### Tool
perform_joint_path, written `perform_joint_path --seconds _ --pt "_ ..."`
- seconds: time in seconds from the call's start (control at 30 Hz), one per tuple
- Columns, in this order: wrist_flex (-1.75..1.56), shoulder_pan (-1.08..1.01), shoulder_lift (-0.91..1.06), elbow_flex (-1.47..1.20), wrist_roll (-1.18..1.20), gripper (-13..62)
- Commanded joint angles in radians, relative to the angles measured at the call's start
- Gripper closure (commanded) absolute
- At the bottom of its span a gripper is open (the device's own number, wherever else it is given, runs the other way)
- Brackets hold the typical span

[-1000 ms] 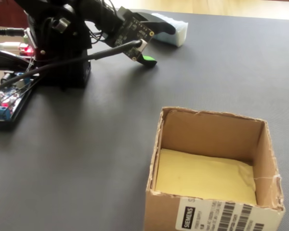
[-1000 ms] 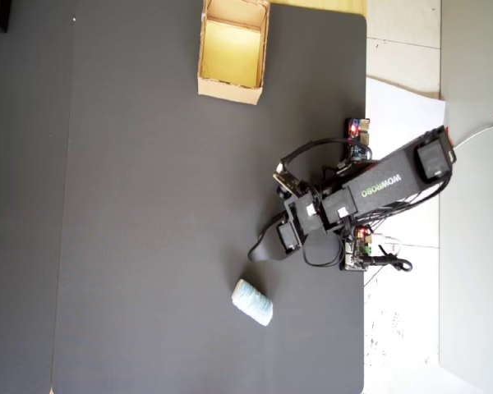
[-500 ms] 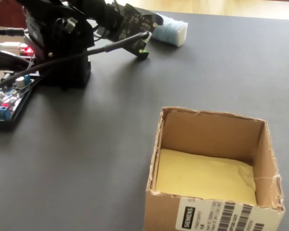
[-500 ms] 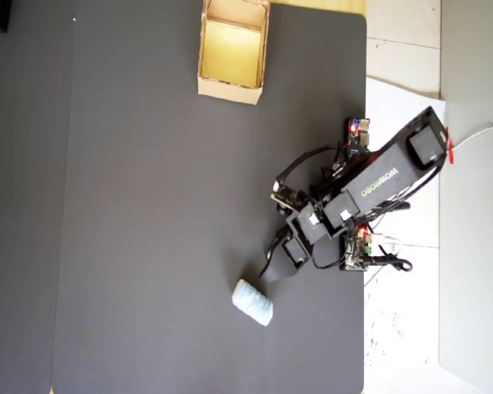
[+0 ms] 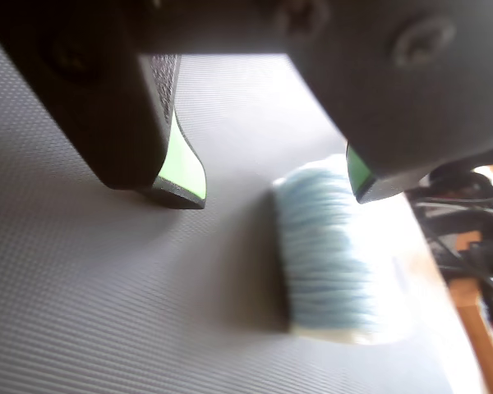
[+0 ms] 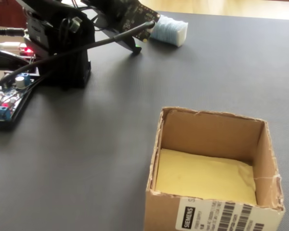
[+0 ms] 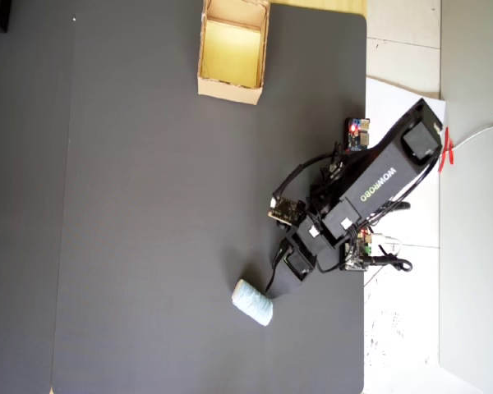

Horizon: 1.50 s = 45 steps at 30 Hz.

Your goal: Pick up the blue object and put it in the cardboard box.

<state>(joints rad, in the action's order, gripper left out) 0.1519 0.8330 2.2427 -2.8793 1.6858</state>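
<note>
Wrist view: the gripper (image 5: 275, 193) hangs with its jaws apart above the mat (image 5: 107, 295), and the blue object (image 5: 329, 258) lies on the mat below the gap, nearer the right jaw.

Fixed view: the box (image 6: 212, 178) stands open in the foreground, and the blue object (image 6: 169, 30) lies well beyond it, beside the arm (image 6: 120, 19).

Overhead view: the blue object (image 7: 253, 302) lies well apart from the box (image 7: 232, 51), just beside the gripper (image 7: 273, 275).

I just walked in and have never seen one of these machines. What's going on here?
A small robot arm is reaching for the blue object lying on the dark mat. Its gripper is open and low over the mat, one green-lined finger beside the object, not gripping it yet. The cardboard box it should go into sits empty, well away across the mat.
</note>
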Motion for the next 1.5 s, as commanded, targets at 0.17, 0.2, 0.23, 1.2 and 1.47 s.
perform_joint_path --seconds 0.17,0.2,0.23,1.2,1.47 --pt "0.123 0.018 -0.060 0.295 0.049 16.5" --pt "0.149 0.020 -0.097 0.339 0.046 16.5" --pt "0.202 0.020 -0.186 0.442 0.046 16.5" --pt "0.086 0.014 -0.854 0.982 -0.267 45.3" --pt "0.006 -0.020 -0.792 0.896 -0.275 49.7"
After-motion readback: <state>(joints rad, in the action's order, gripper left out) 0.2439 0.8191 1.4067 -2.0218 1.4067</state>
